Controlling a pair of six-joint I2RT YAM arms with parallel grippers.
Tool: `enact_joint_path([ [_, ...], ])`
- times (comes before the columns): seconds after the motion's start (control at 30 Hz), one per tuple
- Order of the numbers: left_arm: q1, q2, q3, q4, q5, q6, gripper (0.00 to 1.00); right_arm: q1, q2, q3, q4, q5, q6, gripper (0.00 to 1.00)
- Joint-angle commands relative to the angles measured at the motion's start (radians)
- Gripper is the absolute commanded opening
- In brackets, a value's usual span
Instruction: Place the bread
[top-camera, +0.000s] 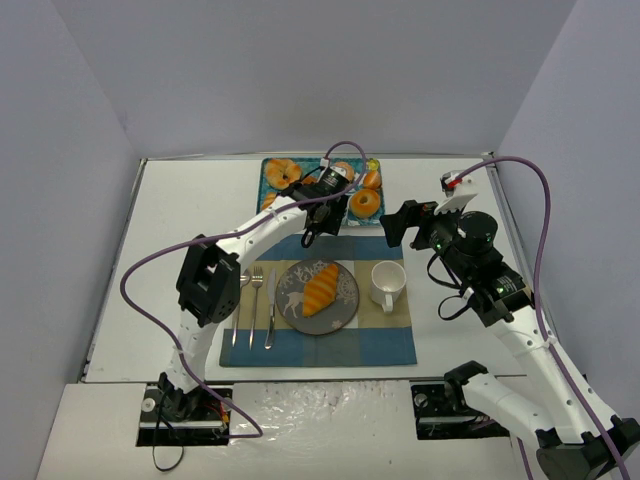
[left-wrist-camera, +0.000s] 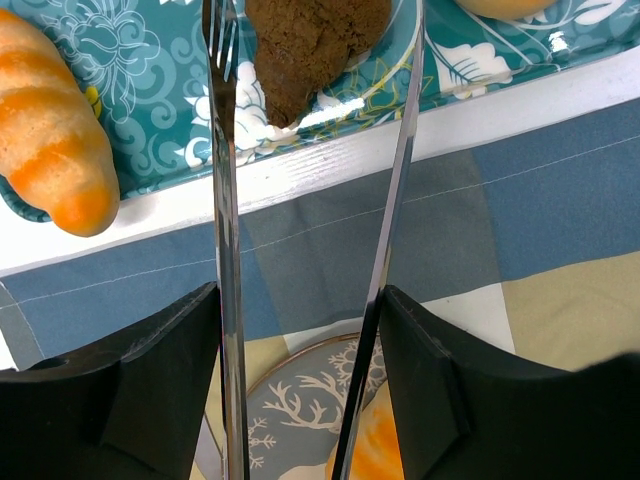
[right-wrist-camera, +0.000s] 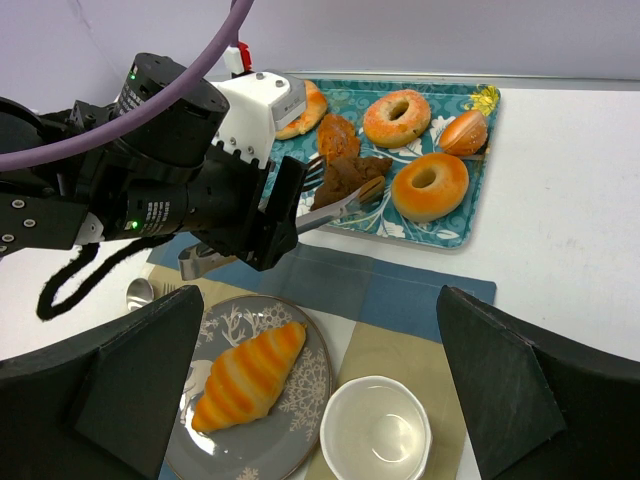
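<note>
From above, the left gripper (top-camera: 322, 192) hovered near the counter's far edge. Its wrist view showed fingers (left-wrist-camera: 140, 390) squeezing tongs (left-wrist-camera: 224, 220) that pinched the brown bread (left-wrist-camera: 310, 45) over the tray (left-wrist-camera: 150, 110). The right wrist view showed the right gripper (right-wrist-camera: 320, 300) spread wide and empty above the placemat (right-wrist-camera: 390, 288).

White cup (top-camera: 388, 284) stands on the checked placemat (top-camera: 392, 343); cutlery (top-camera: 256, 305) lies along its left.

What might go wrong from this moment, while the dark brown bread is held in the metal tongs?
The dark brown bread is pinched only near the tips of the metal tongs; it may slip out. The grey plate already holds a striped orange roll, so little room remains.
</note>
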Motion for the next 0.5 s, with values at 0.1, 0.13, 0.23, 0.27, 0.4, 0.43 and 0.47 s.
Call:
enact_joint_path([
  [0.1,0.015,-0.027,0.022,0.051,0.019,0.000,0.51,0.009,-0.005,0.012,0.067,0.002,-0.012,1.00],
  [0.13,0.015,-0.025,0.023,0.051,0.020,0.000,0.50,0.009,-0.005,0.012,0.067,0.003,-0.012,1.00],
  [0.23,0.015,-0.028,0.017,0.050,0.022,0.001,0.38,0.012,-0.007,0.010,0.067,0.006,-0.012,1.00],
  [0.27,0.015,-0.032,0.014,0.050,0.022,0.001,0.36,0.012,-0.007,0.010,0.067,0.008,-0.012,1.00],
  [0.4,0.015,-0.057,-0.005,0.052,0.020,0.001,0.21,0.013,-0.006,0.009,0.066,0.009,-0.012,1.00],
  [0.43,0.014,-0.068,-0.009,0.051,0.020,0.000,0.18,0.013,-0.004,0.009,0.067,0.010,-0.011,1.00],
  [0.47,0.014,-0.080,-0.015,0.051,0.018,0.000,0.15,0.013,-0.004,0.009,0.067,0.010,-0.011,1.00],
])
